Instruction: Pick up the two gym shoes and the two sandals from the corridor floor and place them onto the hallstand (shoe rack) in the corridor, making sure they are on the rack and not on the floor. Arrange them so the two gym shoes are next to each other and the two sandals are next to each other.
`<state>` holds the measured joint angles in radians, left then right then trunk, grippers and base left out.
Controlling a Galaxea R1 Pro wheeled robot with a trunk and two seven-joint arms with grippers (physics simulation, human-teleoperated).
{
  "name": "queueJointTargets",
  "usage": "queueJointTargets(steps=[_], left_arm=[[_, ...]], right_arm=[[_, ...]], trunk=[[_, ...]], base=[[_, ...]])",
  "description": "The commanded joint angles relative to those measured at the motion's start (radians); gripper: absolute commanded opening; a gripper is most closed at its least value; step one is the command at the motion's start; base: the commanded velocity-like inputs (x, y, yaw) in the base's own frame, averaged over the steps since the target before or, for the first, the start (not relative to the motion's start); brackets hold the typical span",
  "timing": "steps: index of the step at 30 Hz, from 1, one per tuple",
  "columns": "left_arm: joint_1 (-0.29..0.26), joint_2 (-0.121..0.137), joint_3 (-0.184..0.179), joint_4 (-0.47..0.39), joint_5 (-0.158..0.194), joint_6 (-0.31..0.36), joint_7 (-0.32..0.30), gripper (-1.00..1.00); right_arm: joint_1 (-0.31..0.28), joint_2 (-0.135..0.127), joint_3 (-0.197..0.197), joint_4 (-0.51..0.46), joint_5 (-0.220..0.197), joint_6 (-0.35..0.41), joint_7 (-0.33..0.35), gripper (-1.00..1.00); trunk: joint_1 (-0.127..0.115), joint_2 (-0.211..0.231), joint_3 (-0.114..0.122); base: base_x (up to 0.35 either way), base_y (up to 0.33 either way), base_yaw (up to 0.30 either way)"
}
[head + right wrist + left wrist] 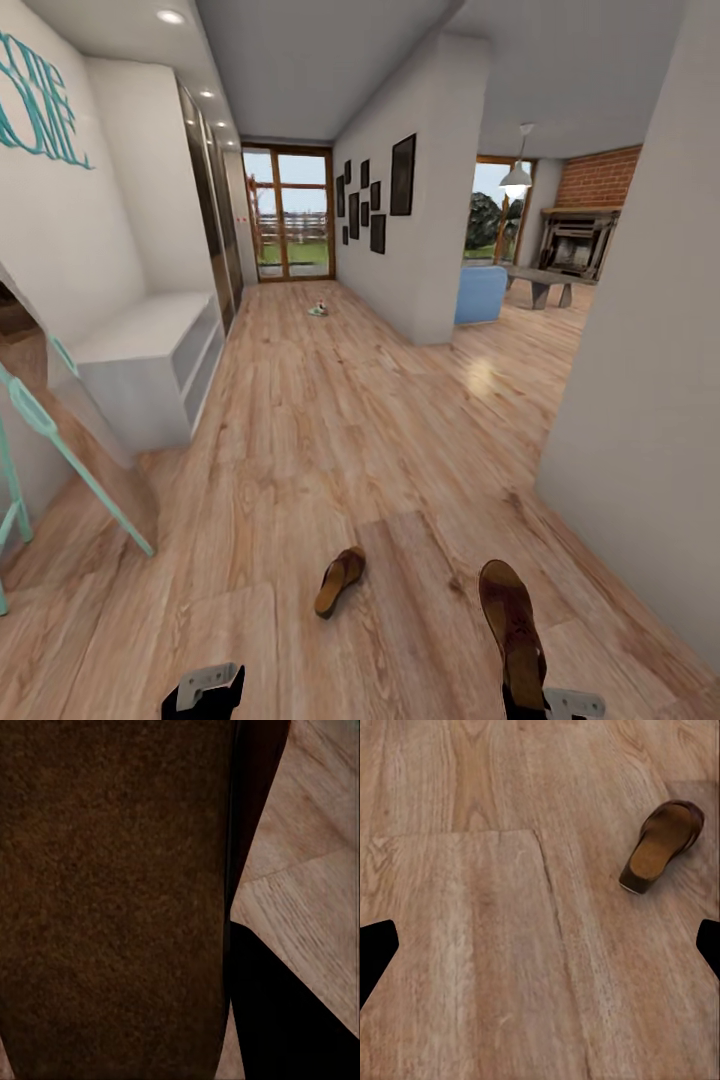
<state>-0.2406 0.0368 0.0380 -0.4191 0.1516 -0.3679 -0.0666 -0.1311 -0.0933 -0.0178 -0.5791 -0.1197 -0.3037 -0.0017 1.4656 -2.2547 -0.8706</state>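
One dark brown sandal (pixel 340 581) lies on the wood-plank corridor floor (pixel 330 430) just ahead of me; it also appears in the left wrist view (pixel 664 844). My right gripper (pixel 545 703) is shut on the second sandal (pixel 512 632), whose brown surface fills most of the right wrist view (pixel 112 900). My left gripper (pixel 205 690) hangs open above bare floor, with its dark fingertips (pixel 375 952) at the frame edges. The pale grey hallstand (pixel 150 360) stands against the left wall. A small pale shoe-like thing (pixel 318 310), probably a gym shoe, lies far down the corridor.
A teal leaning frame (pixel 60 440) stands at the near left beside the hallstand. A white wall (pixel 640 400) closes the right side, and a wall corner (pixel 430 250) opens to a room with a blue sofa (pixel 480 292). Glass doors (pixel 290 215) end the corridor.
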Motion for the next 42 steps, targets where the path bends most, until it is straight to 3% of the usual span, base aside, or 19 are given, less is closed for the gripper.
queueJointTargets(steps=[1, 11, 18, 22, 23, 25, 27, 29, 32, 34, 38, 39, 41, 42], left_arm=[[0.000, 0.000, 0.002, 0.000, 0.009, -0.002, -0.007, 1.00], [0.000, 0.000, 0.002, 0.001, 0.009, -0.002, -0.007, 1.00], [0.000, -0.001, 0.002, 0.001, 0.009, -0.002, -0.007, 1.00], [0.000, -0.001, 0.002, 0.001, 0.009, -0.001, -0.007, 1.00], [0.000, -0.002, 0.000, 0.000, 0.008, -0.001, -0.006, 1.00], [0.000, -0.003, -0.002, 0.000, 0.008, -0.001, -0.004, 1.00], [0.000, -0.002, -0.003, 0.000, 0.008, 0.000, -0.003, 1.00], [-0.002, -0.002, -0.003, 0.000, 0.007, 0.000, -0.003, 1.00], [-0.003, -0.002, -0.004, 0.000, 0.007, 0.001, -0.002, 1.00], [-0.009, -0.005, -0.008, -0.001, -0.001, 0.007, -0.005, 1.00], [-0.017, -0.006, -0.043, -0.001, -0.069, 0.019, -0.008, 1.00], [-0.023, -0.012, -0.058, -0.008, -0.118, 0.065, -0.009, 1.00], [-0.034, -0.015, -0.062, -0.014, -0.141, 0.114, -0.011, 1.00], [-0.066, -0.015, -0.066, -0.018, -0.171, 0.209, -0.041, 1.00]], right_arm=[[-0.001, 0.000, 0.003, 0.001, -0.012, -0.003, 0.000, -1.00], [-0.001, 0.000, 0.003, 0.003, -0.011, -0.003, 0.002, -1.00], [-0.001, 0.000, 0.011, -0.011, -0.006, -0.002, 0.006, -1.00], [-0.001, -0.001, 0.030, -0.100, -0.004, 0.003, 0.008, -1.00], [-0.001, -0.002, 0.044, -0.163, -0.003, 0.009, 0.008, -1.00], [-0.001, -0.007, 0.083, -0.303, 0.007, 0.060, 0.010, -1.00], [-0.005, -0.009, 0.123, -0.436, 0.024, 0.197, 0.030, -1.00], [-0.016, -0.009, 0.139, -0.512, 0.035, 0.307, 0.059, -1.00], [-0.040, -0.010, 0.147, -0.576, 0.041, 0.402, 0.102, -1.00], [-0.077, -0.012, 0.150, -0.672, 0.046, 0.498, 0.193, -1.00], [-0.099, -0.017, 0.150, -0.805, 0.048, 0.563, 0.303, -1.00], [-0.103, -0.020, 0.150, -0.830, 0.050, 0.574, 0.325, -1.00], [-0.104, -0.028, 0.150, -0.828, 0.051, 0.576, 0.331, -1.00], [-0.105, -0.049, 0.148, -0.783, 0.048, 0.578, 0.335, -1.00]], trunk=[[0.000, 0.000, -0.001], [0.000, 0.000, -0.001], [0.000, 0.000, -0.001], [0.000, 0.000, -0.001], [0.000, 0.000, -0.001], [0.000, 0.000, -0.001], [0.000, 0.000, -0.001], [0.000, 0.000, -0.001], [0.000, 0.000, -0.001], [0.000, 0.000, -0.001], [0.000, 0.000, -0.001], [0.000, 0.000, -0.001], [0.000, 0.000, -0.001], [0.000, 0.000, -0.001]], base=[[0.267, 0.000, -0.298], [0.316, 0.078, -0.291], [0.293, 0.212, -0.086], [0.253, 0.218, -0.012], [0.200, 0.174, -0.006], [0.129, 0.096, -0.003], [0.054, 0.039, -0.001], [0.028, 0.020, -0.001], [0.014, 0.010, 0.000], [0.006, 0.004, 0.000], [0.002, 0.001, 0.000], [0.000, 0.000, 0.000], [0.000, 0.000, 0.000], [0.000, 0.000, 0.000]])
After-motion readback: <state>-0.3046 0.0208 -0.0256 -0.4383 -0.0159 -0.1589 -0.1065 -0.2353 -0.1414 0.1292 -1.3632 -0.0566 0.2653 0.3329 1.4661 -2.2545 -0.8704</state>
